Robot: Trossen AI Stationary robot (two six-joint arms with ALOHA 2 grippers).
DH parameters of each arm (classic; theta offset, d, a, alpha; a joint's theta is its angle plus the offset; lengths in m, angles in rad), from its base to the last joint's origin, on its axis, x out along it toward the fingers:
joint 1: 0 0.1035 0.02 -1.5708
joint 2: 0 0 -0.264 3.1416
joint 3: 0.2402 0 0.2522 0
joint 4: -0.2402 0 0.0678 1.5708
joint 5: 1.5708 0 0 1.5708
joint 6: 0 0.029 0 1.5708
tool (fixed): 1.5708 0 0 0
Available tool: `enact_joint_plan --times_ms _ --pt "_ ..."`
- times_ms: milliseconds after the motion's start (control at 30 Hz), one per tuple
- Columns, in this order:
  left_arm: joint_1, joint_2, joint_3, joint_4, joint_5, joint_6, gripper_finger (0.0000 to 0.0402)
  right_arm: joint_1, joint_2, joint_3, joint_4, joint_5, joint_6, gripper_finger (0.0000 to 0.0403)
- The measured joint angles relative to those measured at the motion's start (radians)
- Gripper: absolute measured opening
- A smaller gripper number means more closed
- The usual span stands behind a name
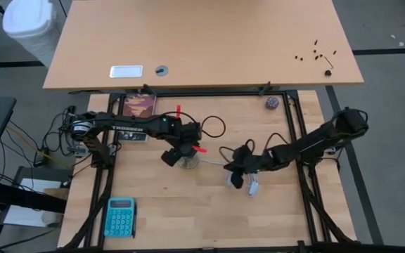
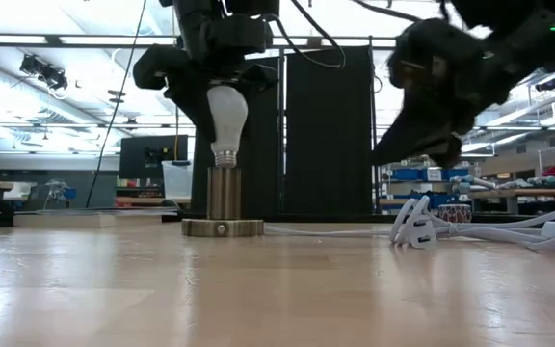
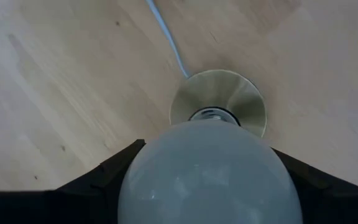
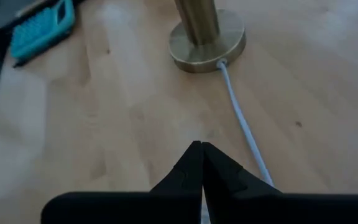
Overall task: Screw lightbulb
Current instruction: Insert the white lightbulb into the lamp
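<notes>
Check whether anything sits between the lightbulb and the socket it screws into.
Nothing visible does. The left gripper holds the lightbulb upright, its screw base already meeting the top of the brass socket. The right gripper waits shut, off to the side.

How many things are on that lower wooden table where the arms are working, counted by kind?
Lightbulb, held in the left pincer: 1
Brass lamp socket stand with its white cable: 1
Teal calculator: 1
Dark pen beside the calculator: 1
Small dark ball near the far edge: 1
Flat card or booklet at the far edge: 1
Total: 6
The right pincer is shut and holds nothing.
</notes>
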Motion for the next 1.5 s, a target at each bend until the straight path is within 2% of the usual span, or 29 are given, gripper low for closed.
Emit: enact_joint_plan --times_ms 200,567,867,933,1067,1233,1367,1500 --pt "0.000 0.001 -0.002 0.009 -0.001 0.006 0.0273 0.038 -0.045 -0.033 0.017 0.049 0.028 0.0012" --pt "0.000 0.045 -0.003 0.012 0.020 0.065 0.0273 0.042 -0.037 -0.033 0.023 0.043 0.009 0.0013" --pt "-0.001 0.071 -0.002 0.011 0.020 0.072 0.0272 0.042 0.028 -0.033 0.041 0.043 0.015 0.0015" --pt "-0.001 0.071 -0.002 0.012 0.009 0.063 0.0272 0.042 0.065 -0.034 0.091 0.041 0.004 0.0016" --pt "-0.001 0.071 -0.003 -0.004 0.001 0.053 0.0272 0.029 0.154 -0.033 0.329 0.040 -0.099 0.0023" --pt "-0.001 0.072 -0.003 0.003 0.001 0.052 0.0272 -0.036 0.278 -0.033 0.521 0.022 -0.121 0.0073" --pt "-0.001 0.072 -0.003 0.003 0.001 0.052 0.0272 -0.093 0.383 -0.033 0.724 -0.051 -0.158 0.0144" --pt "-0.001 0.072 -0.003 0.009 0.001 0.051 0.0273 -0.125 0.477 0.016 0.882 -0.063 -0.306 0.0216"
